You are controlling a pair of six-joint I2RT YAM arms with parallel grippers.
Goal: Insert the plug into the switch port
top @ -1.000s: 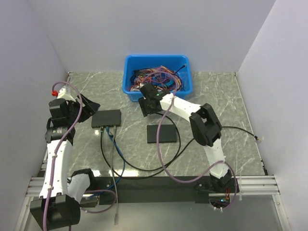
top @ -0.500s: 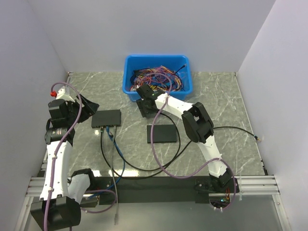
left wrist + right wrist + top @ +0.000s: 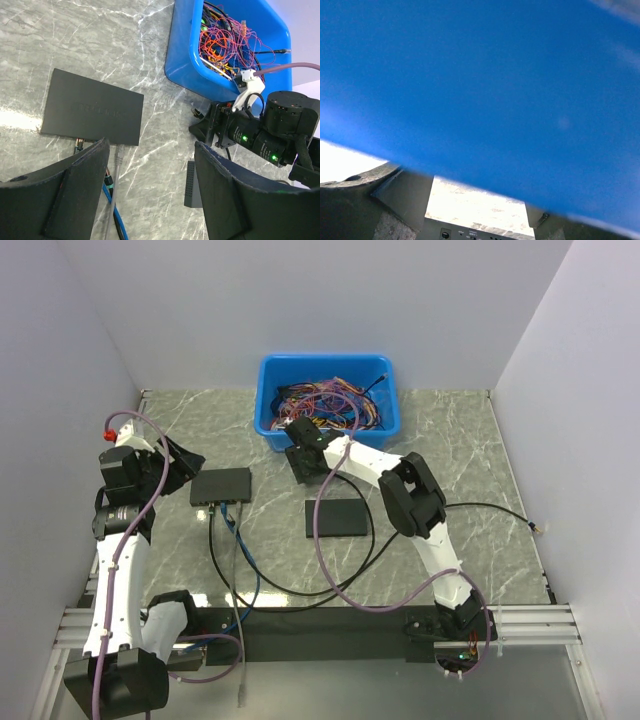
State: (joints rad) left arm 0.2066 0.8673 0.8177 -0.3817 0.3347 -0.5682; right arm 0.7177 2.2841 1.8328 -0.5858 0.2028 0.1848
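The switch is a flat dark box left of centre, with its port row on the near edge, where grey, blue and black cables are plugged in. It also shows in the left wrist view. A black cable runs from it across the table to a free plug at the far right. My left gripper is open and empty, just left of the switch; in its wrist view it hovers above the port edge. My right gripper is open and empty, against the blue bin's front wall.
A blue bin of tangled wires stands at the back centre. A plain black slab lies mid-table, right of the switch. A grey cable trails off the near edge to a loose end. A grey device edge shows below the right fingers.
My right arm has drawn in leftward, its elbow shifting left and the gripper settling lower against the bin's front. The left arm has barely moved.
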